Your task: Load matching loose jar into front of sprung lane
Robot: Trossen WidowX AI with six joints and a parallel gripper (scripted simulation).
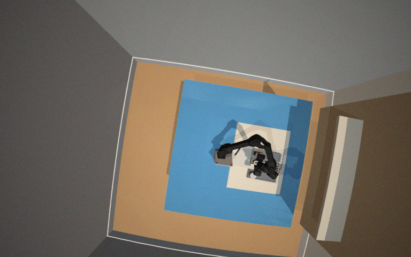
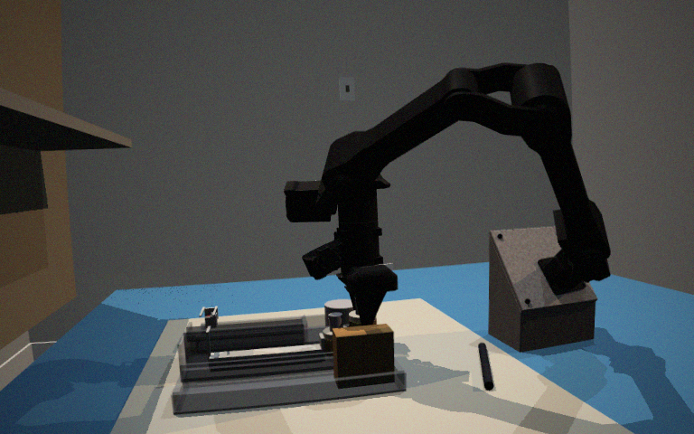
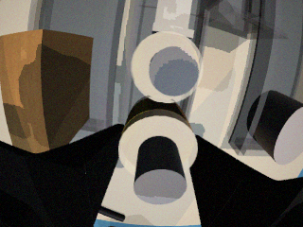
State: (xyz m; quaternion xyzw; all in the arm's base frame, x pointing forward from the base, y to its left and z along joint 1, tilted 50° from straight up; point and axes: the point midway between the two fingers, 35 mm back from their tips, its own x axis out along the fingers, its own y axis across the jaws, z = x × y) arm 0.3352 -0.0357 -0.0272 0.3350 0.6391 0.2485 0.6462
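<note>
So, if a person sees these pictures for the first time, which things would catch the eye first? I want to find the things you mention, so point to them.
Probably the black arm (image 1: 256, 141) (image 2: 419, 122), arching from its sloped base (image 1: 223, 161) (image 2: 558, 327) over to the lanes. Next, the orange-brown box (image 2: 363, 358) (image 3: 44, 87), standing in a grey lane beside the middle one. Close up, the fingers grip a jar (image 3: 127, 144) with a dark knob, right by a second round pale-topped jar (image 3: 142, 66).

From here: block (image 1: 257, 153) (image 2: 363, 355) (image 3: 47, 85) in near lane (image 2: 286, 391), right end. Middle lane (image 2: 271, 350) (image 3: 172, 16): rear jar (image 2: 334, 320) (image 3: 141, 66), front jar (image 3: 127, 147) right of it, between fingers of tool (image 1: 257, 165) (image 2: 368, 321) (image 3: 157, 136). Wide jar (image 1: 252, 175) (image 2: 336, 306) (image 3: 272, 125) behind, at far lane's right end. Rod (image 1: 237, 151) (image 2: 485, 365) (image 3: 113, 215) on desk (image 1: 206, 194) (image 2: 440, 281), between lanes and pedestal (image 1: 216, 161) (image 2: 503, 316).
</note>
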